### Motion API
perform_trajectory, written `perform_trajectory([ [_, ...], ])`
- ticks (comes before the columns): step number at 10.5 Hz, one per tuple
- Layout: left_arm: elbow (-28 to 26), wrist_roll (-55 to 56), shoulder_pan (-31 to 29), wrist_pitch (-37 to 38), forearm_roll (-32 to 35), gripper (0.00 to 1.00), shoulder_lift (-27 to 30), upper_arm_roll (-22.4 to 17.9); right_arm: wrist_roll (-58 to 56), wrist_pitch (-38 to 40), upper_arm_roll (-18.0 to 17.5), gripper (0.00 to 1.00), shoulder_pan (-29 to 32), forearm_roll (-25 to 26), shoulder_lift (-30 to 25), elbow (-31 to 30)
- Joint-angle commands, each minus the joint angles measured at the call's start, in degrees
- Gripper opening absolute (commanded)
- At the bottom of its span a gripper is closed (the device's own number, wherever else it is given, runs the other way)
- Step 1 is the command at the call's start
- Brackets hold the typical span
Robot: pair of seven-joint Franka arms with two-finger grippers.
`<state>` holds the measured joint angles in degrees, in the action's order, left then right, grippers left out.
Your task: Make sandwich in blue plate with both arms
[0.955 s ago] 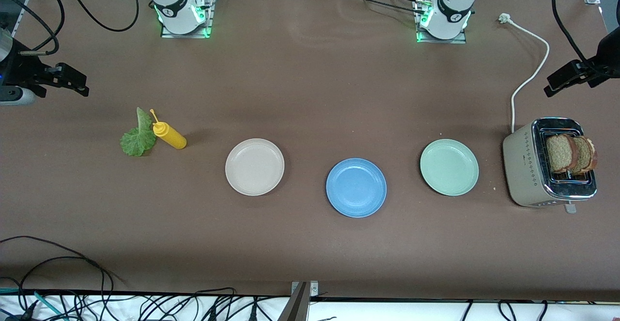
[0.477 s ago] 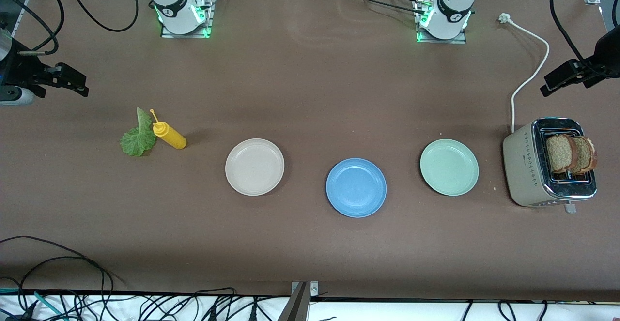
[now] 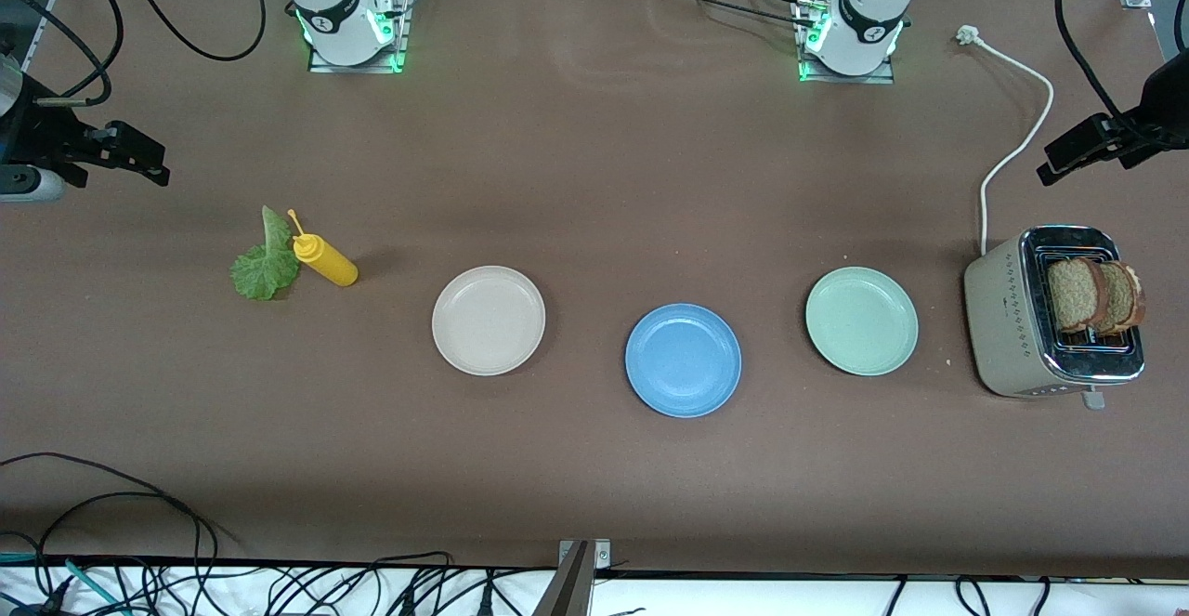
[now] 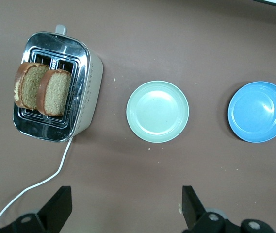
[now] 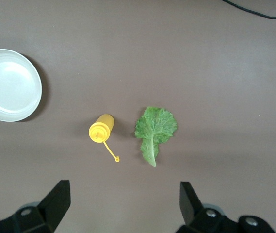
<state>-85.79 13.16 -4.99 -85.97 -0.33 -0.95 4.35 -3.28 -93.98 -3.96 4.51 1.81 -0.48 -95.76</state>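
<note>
Right now we see nothing assembled: the blue plate (image 3: 683, 360) sits bare, nearest the front camera of three plates in a row, between the beige plate (image 3: 489, 320) toward the right arm's end of the table and the mint-green plate (image 3: 861, 321) toward the left arm's end. Both bread slices (image 3: 1094, 295) stand upright in the slots of the toaster (image 3: 1012, 328), which stands near the mint-green plate at the left arm's end; its white cord (image 3: 1017, 147) trails off toward the left arm's base. We find the lettuce leaf (image 3: 264, 263) lying flat on the table at the right arm's end, just beside the yellow squeeze bottle (image 3: 324, 260), which stands upright. Our left gripper (image 4: 123, 208) hangs high over the table near the toaster, its fingers spread wide with nothing between them. Our right gripper (image 5: 123, 206) hangs high over the table near the leaf and bottle, fingers likewise wide apart and holding nothing
</note>
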Motion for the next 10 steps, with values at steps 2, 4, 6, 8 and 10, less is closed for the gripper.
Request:
perform_trajectory([
  [2, -0.7, -1.5, -0.5, 0.3, -1.4, 1.0, 1.2, -0.2, 0.2, 0.6, 0.0, 1.0, 0.2, -0.5, 0.1, 1.0],
  [4, -0.7, -1.5, -0.5, 0.3, -1.4, 1.0, 1.2, -0.2, 0.0, 0.7, 0.0, 1.0, 0.2, -0.5, 0.1, 1.0],
  [6, -0.7, -1.5, -0.5, 0.3, -1.4, 1.0, 1.2, -0.2, -0.1, 0.8, 0.0, 1.0, 0.2, -0.5, 0.2, 1.0],
  [8, -0.7, -1.5, -0.5, 0.3, -1.4, 1.0, 1.2, -0.2, -0.1, 0.8, 0.0, 1.0, 0.2, -0.7, 0.1, 1.0],
  [10, -0.7, -1.5, -0.6, 0.3, -1.4, 1.0, 1.2, -0.2, -0.1, 0.7, 0.0, 1.0, 0.2, -0.7, 0.1, 1.0],
])
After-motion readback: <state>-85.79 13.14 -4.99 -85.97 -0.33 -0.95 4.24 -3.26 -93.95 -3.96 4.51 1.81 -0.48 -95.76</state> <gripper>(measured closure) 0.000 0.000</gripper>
